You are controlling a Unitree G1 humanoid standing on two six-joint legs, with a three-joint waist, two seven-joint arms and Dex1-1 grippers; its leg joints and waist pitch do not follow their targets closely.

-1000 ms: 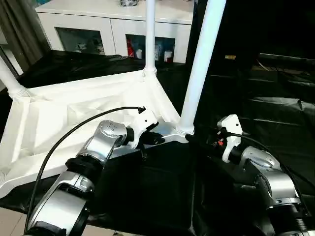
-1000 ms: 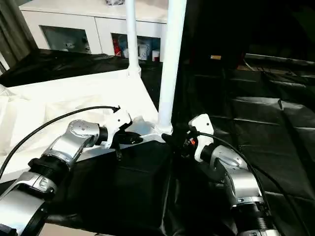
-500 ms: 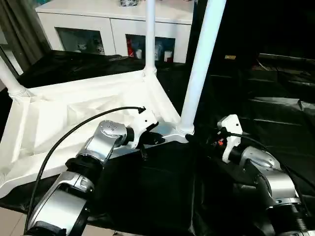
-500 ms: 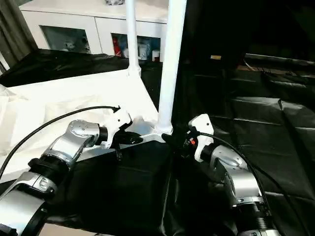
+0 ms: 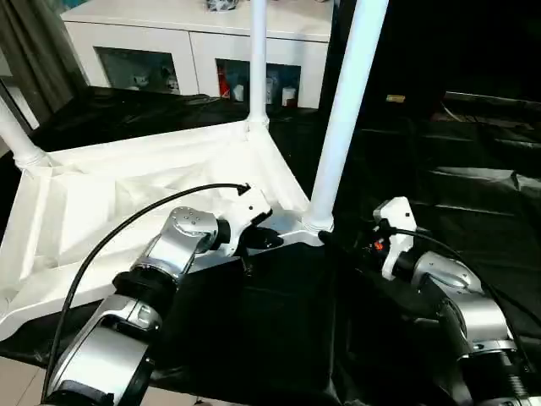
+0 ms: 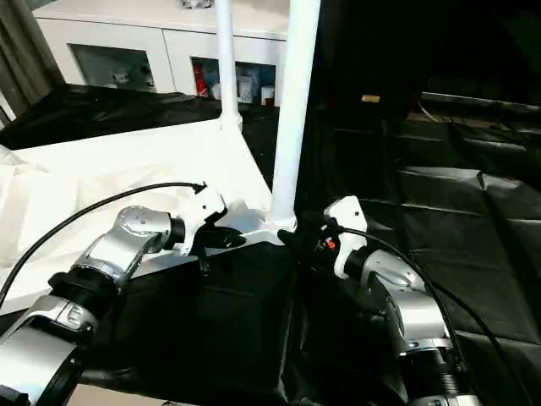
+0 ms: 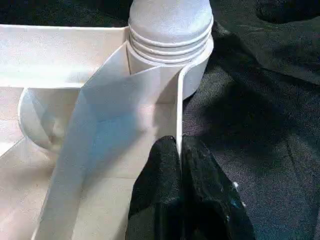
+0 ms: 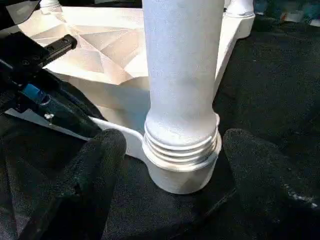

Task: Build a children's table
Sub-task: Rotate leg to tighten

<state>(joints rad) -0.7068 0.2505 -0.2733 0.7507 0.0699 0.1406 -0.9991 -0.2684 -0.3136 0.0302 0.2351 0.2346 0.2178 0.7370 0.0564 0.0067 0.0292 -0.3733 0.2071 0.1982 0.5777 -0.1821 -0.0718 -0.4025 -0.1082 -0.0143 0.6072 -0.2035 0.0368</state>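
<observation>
Lying upside down on the black sheet (image 5: 279,321), the white table top (image 5: 101,203) shows its ribbed underside, with legs standing up out of its corner sockets. Using the near corner leg (image 5: 342,118) as the landmark: left of it, the left gripper (image 5: 269,240) has its black fingers (image 7: 170,180) pinched together on the thin rim of the top, just beside that leg's socket. Right of the leg, the right gripper (image 8: 172,150) sits spread wide, one finger (image 8: 95,170) on each side of the threaded base, not quite touching it. Behind it all stands a white cabinet (image 5: 203,42) with glass doors.
</observation>
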